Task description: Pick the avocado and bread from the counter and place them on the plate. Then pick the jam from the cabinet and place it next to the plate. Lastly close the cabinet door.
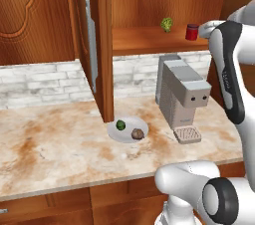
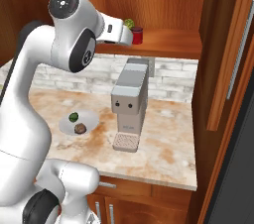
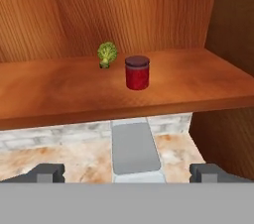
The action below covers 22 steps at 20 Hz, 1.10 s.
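Observation:
The red jam (image 3: 137,72) jar stands upright on the wooden shelf (image 3: 59,94) of the open cabinet, with my gripper (image 3: 129,173) level with it, a short way in front and open; nothing lies between the fingertips (image 3: 47,172). From the base I see the jam (image 1: 191,32) just left of my hand (image 1: 208,28). On the counter (image 1: 55,144) the white plate (image 1: 115,134) holds the dark green avocado (image 1: 120,125) and the brown bread (image 1: 137,133). The cabinet door (image 1: 79,45) stands swung open, edge toward me.
A yellow-green leafy item (image 3: 106,53) sits on the shelf behind and left of the jam. A grey coffee machine (image 1: 182,94) stands on the counter under the shelf, right of the plate. Another wooden panel with a bar handle (image 2: 240,54) stands at the right.

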Available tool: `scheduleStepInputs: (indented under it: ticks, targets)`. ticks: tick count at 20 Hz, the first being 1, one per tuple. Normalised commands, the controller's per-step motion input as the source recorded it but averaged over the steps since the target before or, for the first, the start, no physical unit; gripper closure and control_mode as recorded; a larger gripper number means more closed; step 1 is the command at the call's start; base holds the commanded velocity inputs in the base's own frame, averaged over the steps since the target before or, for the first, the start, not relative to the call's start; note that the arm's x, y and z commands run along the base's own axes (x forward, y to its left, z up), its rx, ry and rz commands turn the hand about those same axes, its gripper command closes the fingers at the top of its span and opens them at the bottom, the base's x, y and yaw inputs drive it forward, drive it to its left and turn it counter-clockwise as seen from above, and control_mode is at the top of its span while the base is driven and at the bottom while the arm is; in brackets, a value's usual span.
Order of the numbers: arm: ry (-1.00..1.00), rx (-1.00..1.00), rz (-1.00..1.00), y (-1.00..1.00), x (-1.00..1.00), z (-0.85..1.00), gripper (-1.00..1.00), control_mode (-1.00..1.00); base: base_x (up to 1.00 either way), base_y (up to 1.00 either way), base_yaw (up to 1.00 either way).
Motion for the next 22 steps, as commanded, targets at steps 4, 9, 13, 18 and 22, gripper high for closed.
scheduleStepInputs:
  ticks: [4, 9, 13, 18, 22]
  targets:
    - [0.00, 0.00, 0.00, -0.03, 0.21, 0.00, -1.00, -1.00, 0.00, 0.00, 0.00]
    - [0.00, 0.00, 0.00, -0.08, 0.29, 0.00, -1.00, -1.00, 0.00, 0.00, 0.00]
    - [0.00, 0.00, 0.00, -0.10, 0.34, 0.00, -1.00, -1.00, 0.00, 0.00, 0.00]
    - [0.01, 0.00, 0.01, -0.10, 0.28, 0.00, -1.00, -1.00, 0.00, 0.00, 0.00]
    - [0.06, -0.04, 0.05, 0.00, 0.29, 0.00, -1.00, -1.00, 0.00, 0.00, 0.00]
